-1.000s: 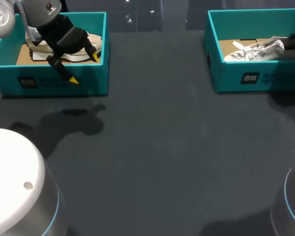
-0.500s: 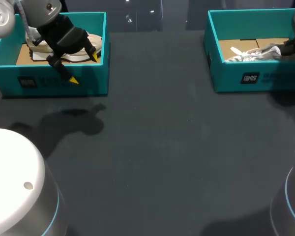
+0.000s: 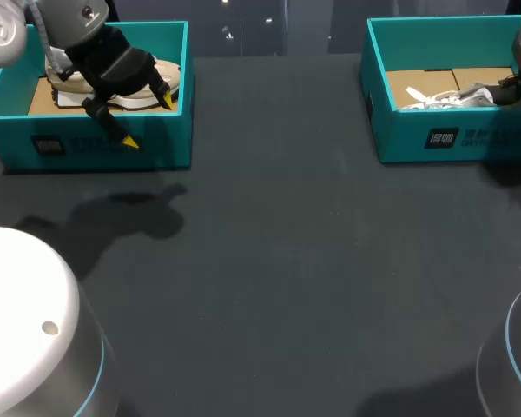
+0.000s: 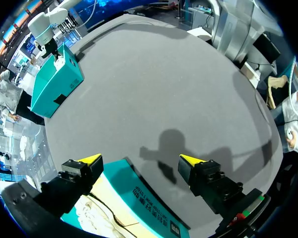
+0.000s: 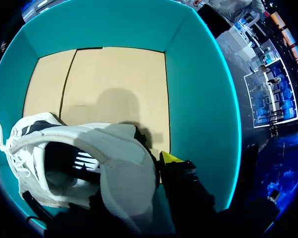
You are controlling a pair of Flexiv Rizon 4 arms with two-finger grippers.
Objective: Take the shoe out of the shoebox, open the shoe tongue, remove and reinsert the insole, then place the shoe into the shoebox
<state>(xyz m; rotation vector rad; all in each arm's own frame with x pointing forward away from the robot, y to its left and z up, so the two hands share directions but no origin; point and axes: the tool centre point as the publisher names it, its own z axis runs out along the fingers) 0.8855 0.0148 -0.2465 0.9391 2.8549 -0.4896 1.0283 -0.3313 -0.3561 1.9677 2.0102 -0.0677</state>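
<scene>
Shoe [image 5: 84, 158], heel in right gripper [image 5: 139, 173], inside shoebox [image 5: 198, 74]

Left claw [image 4: 139, 159] gapes wide; right claw [image 5: 139, 176] pinches the shoe [image 5: 64, 136].

I work in a robotics lab, at a test bench rather than in a home or a shop. The table [image 3: 269, 261] is one broad, matt, dark grey slab. My left arm [image 3: 26, 330] and right arm [image 3: 512, 365] rise from round white bases ringed with pale blue light at its near edge. The left gripper [image 3: 149, 122] is black industrial hardware with bright yellow tips. Two matching teal boxes, the left shoebox [image 3: 95, 148] and the right shoebox [image 3: 451, 139], stand well apart at the far side, a shoe [image 3: 451, 97] in the right one
</scene>
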